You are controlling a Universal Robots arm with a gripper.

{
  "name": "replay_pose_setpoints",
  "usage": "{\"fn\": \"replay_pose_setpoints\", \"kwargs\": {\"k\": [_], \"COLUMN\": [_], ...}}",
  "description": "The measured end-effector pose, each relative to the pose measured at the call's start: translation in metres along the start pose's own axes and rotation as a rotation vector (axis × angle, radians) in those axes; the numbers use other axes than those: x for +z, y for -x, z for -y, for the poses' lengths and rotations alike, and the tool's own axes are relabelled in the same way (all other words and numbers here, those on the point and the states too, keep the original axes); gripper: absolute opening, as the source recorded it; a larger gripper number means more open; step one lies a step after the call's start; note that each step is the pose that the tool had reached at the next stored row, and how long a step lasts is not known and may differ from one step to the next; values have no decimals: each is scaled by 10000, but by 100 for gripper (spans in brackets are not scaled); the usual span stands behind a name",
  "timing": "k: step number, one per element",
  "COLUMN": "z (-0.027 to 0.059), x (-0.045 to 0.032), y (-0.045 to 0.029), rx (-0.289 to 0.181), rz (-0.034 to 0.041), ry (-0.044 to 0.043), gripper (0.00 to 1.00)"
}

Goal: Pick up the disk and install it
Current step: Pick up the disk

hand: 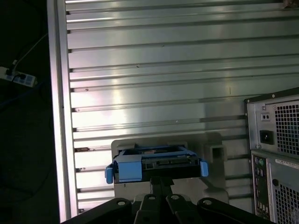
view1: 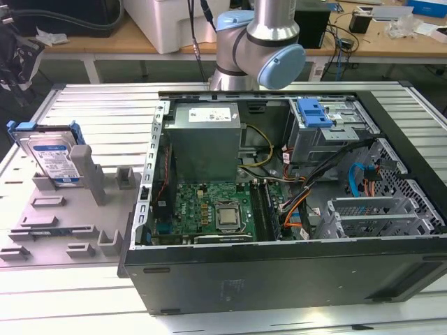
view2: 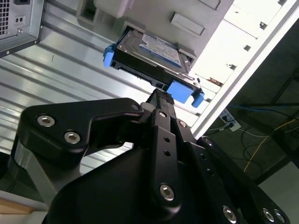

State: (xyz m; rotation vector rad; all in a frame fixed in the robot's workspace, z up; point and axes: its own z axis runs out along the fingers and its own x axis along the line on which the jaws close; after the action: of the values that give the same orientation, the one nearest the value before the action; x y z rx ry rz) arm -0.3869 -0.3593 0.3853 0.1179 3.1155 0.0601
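Disk [view1: 52, 157]: stands on edge, tilted, in a slot of a grey holder fixture [view1: 77, 209] at the exterior view's left. Its blue-and-white label faces outward and the blue bracket frames its edges. In both wrist views the disk [view2: 154, 51] [hand: 156, 163] sits in the same fixture [view2: 187, 18] [hand: 210, 149], with the bracket's blue tabs projecting at either end.

End effector [hand: 161, 179]: the black fingers are drawn together at the tips with nothing between them. In the second wrist view the end effector [view2: 161, 95] points toward the disk's connector edge and lines up with it, but stands apart from it.

Counter [view1: 98, 105]: slatted aluminium surface carrying the fixture and an open computer case [view1: 279, 279]. The fixture lies just beside the case, on the exterior view's left of it. The case's rear panel [hand: 275, 154] appears at the edge of the first wrist view.

Case interior, exterior view: green motherboard [view1: 209, 206] with a processor socket [view1: 228, 218], and a grey power supply [view1: 206, 136] behind it. A grey metal drive cage [view1: 328, 136] with a blue latch piece [view1: 314, 112] on top sits toward the exterior view's right.

Robot arm [view1: 258, 42]: rises behind the case at the far edge of the counter.
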Motion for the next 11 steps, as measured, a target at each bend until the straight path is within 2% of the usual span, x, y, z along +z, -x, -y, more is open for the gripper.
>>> {"fn": "replay_pose_setpoints", "kwargs": {"k": [4,6,7,8,11], "z": [0,0,-1,-1,0], "x": [0,0,1,1,1], "y": [0,1,3,3,3], "rx": [-1,-156,-430,-654,-1286], "rz": [1,-109,-212,-263,-336], "ry": [-10,-15,-16,-15,-10], "gripper": [11,11,11,11,11]}}
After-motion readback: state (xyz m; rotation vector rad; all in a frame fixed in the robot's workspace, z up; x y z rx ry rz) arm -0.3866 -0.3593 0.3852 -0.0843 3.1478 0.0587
